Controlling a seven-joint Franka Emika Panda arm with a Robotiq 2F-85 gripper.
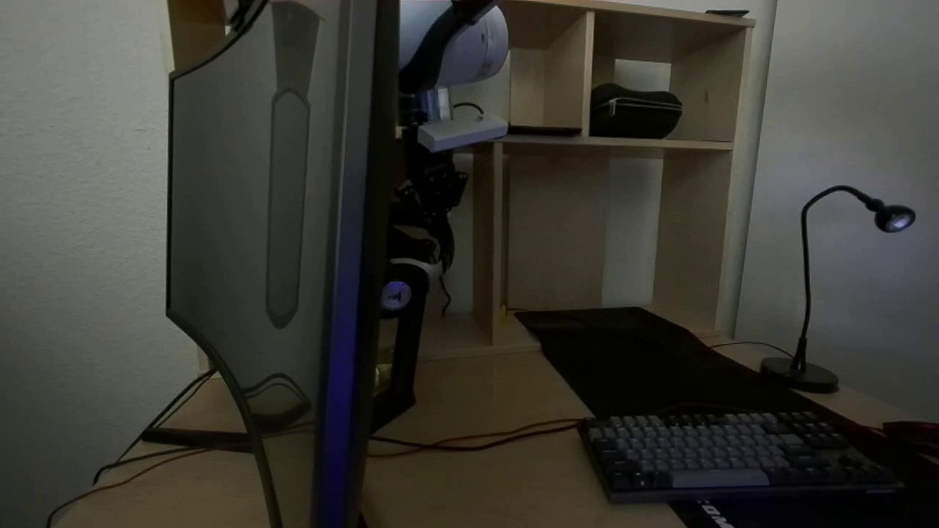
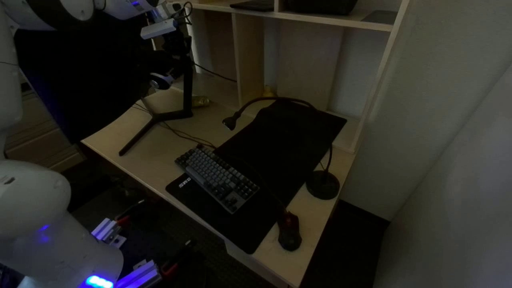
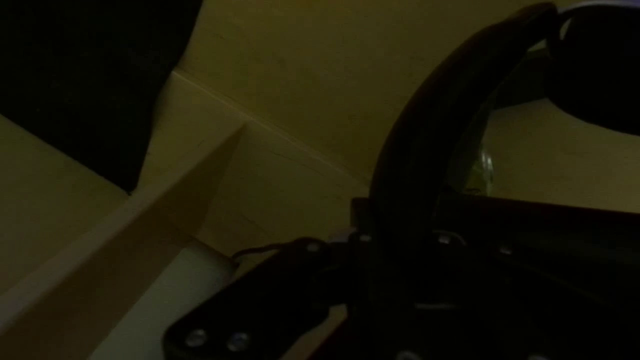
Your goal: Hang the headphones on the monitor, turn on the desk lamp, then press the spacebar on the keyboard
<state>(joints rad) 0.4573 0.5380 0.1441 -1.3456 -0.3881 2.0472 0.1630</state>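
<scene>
The headphones (image 3: 427, 127) hang from the gripper (image 3: 397, 227), which is clamped on them, near the monitor (image 2: 84, 76) at the left. In an exterior view the keyboard (image 2: 217, 177) lies nearer, to the right; the lamp (image 2: 322, 185) stands farther right.

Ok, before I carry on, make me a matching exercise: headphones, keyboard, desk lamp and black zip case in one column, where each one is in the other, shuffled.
1. headphones
2. keyboard
3. desk lamp
4. black zip case

A. inside a shelf compartment
B. partly over the desk mat
C. held in the gripper
D. standing beside the desk mat

Pairs: 1-C, 2-B, 3-D, 4-A
</scene>
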